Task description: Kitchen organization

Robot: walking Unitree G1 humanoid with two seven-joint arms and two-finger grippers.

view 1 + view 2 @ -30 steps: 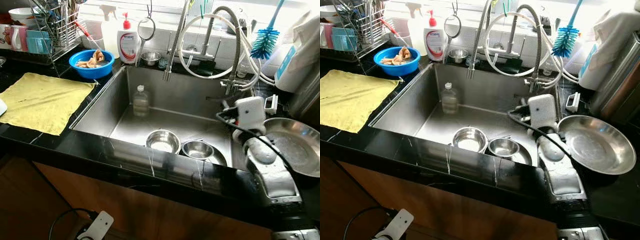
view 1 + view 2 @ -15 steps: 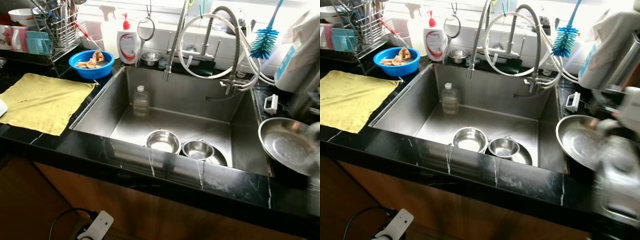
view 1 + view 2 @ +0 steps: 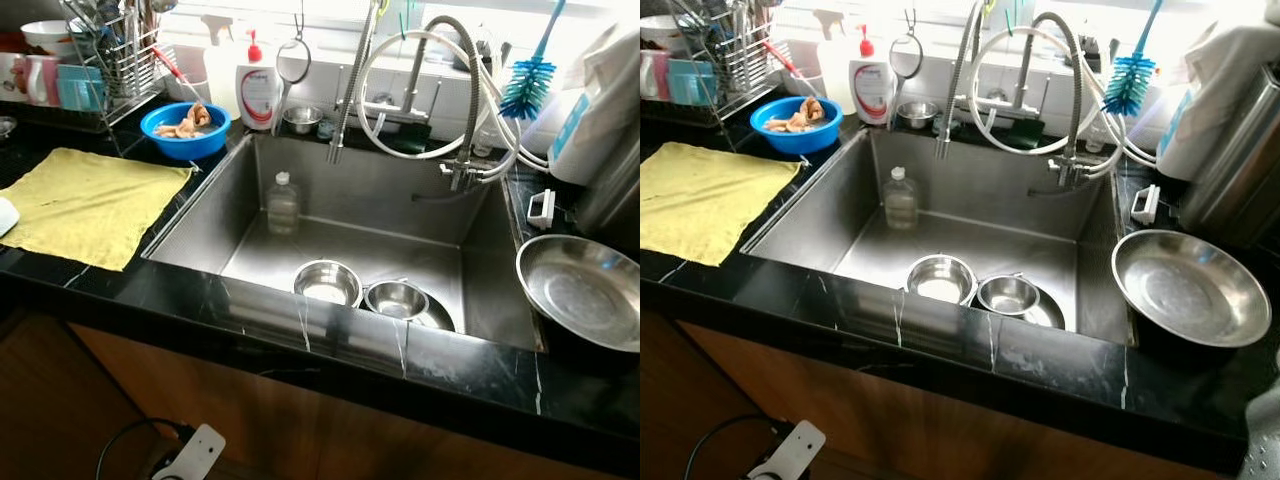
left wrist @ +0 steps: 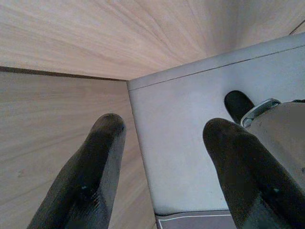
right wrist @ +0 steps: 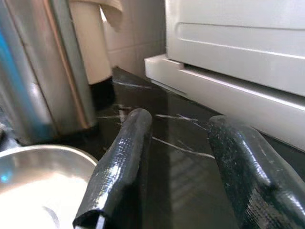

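I'm looking down at a stainless sink (image 3: 200,215) set in a black marble counter (image 3: 1070,375). On the counter to the right of the basin sits a wide steel bowl (image 3: 1190,288), upright and empty. Inside the sink, near the front wall, two small steel bowls stand side by side — the left one (image 3: 327,283) and the right one (image 3: 396,299), which rests on a steel plate (image 3: 437,318). A clear plastic bottle (image 3: 282,202) stands upright toward the back left of the basin, to the left of the coiled faucet hose (image 3: 415,90).

My right gripper (image 5: 178,174) hovers over the counter with its fingers spread apart and nothing between them; the rim of the wide bowl shows just beside one finger, and a steel canister (image 5: 43,71) stands behind it.

My left gripper (image 4: 164,174) hangs low, fingers apart and empty, pointing at pale grey flooring (image 4: 57,43).

Left of the sink lie a yellow cloth (image 3: 85,205) and a blue bowl (image 3: 185,128) — food scraps inside.
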